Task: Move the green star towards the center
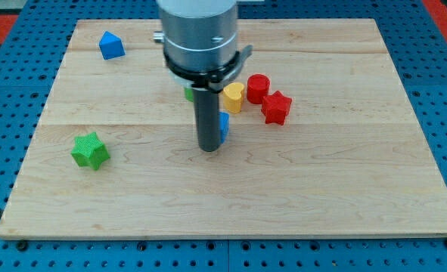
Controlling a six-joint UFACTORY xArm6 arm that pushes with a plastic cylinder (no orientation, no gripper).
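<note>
a pale wooden board [344, 196] made of long planks lies on a blue pegboard table [446, 91] dotted with small holes, and a strip of red shows at the view's top corners. the grain of the planks runs from the view's left to its right.

the green star-shaped block [90, 150] sits near the view's left edge of the board, a little below the middle height and well apart from everything else. it lies flat, its stubby points spread all round, so no long axis can be picked out; one point faces roughly the view's top. it is bright green with darker sides.

the arm's grey cylinder hangs over the top middle of the board, and the dark rod drops from it. my tip [209, 149] rests near the board's centre, far to the view's right of the star. there is no hand here, only the rod. a blue block [223, 126] peeks out just beside the rod, shape hidden, and a green block [188, 94] is mostly covered behind it.

to the right cluster a yellow heart-shaped block [233, 97], a red cylinder block [257, 88] and a red star-shaped block [276, 107]. a blue house-shaped block [111, 45] stands near the top left.
</note>
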